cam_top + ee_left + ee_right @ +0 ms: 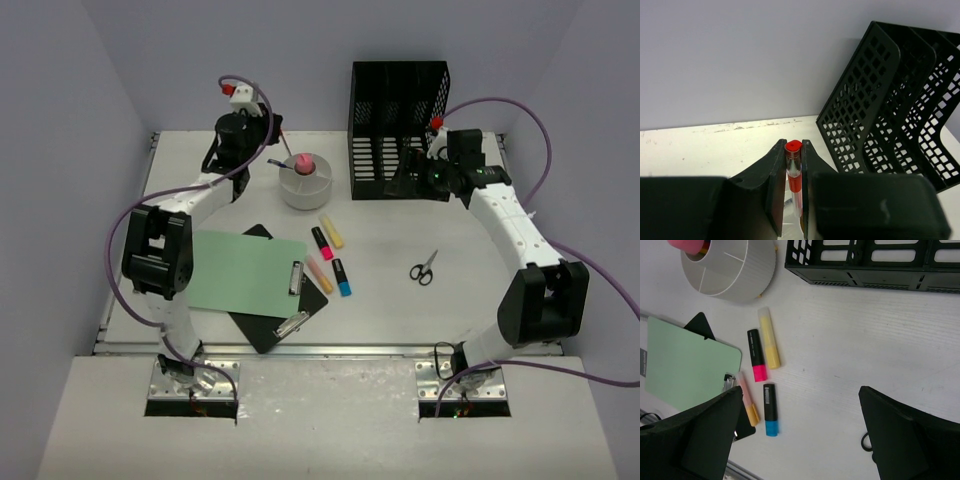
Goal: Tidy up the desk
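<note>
The left wrist view reveals the left gripper (794, 146) pinching a red-capped pen (794, 177), file rack (890, 110) at two o'clock. The right gripper (800, 390), spread wide, points down at the white desk (850, 340), four highlighters (769, 337) at its nine o'clock.

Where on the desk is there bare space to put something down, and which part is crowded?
Bare desk lies between the highlighters and the scissors, and from the scissors to the near silver rail. Crowded: the left half, with green sheet, clipboard and round cup.
</note>
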Robot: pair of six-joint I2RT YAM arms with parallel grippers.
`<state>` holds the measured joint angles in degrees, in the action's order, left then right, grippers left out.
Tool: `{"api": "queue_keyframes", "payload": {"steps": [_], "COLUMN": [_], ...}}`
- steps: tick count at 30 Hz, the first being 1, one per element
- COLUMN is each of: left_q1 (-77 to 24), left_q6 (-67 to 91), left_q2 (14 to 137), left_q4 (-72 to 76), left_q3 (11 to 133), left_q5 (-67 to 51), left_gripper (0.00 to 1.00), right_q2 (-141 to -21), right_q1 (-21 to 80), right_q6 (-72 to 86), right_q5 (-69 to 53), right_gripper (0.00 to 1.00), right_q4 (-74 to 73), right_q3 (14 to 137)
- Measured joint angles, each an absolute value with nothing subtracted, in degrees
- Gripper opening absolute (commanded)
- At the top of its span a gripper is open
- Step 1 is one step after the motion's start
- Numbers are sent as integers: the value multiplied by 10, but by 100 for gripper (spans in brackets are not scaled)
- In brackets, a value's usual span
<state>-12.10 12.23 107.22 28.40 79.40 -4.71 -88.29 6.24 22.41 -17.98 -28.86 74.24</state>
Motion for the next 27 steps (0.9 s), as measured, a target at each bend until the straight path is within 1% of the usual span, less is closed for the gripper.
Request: {"api": "queue_keyframes", "payload": {"steps": [13, 21, 24, 27], "left_q1": [-124, -126, -130, -136], "left_q6": [97, 96, 96, 96], "left_q2": [1133, 1170, 1178, 1180], "left_q4": [318, 335, 337, 340], "left_q3": [809, 813, 813, 813], "left_q5": [-36, -27, -25, -22], "left_gripper": [0, 0, 2, 8], "right_q2": [-883, -877, -865, -854], "right_q1": [62, 62, 62, 62], "right_q6": [213, 196, 189, 182], "right_q5": [-180, -180, -175, -167], "right_gripper": [99, 99, 99, 99], "right_q4": [-290, -292, -292, -293], "right_q3": [736, 705, 689, 677]}}
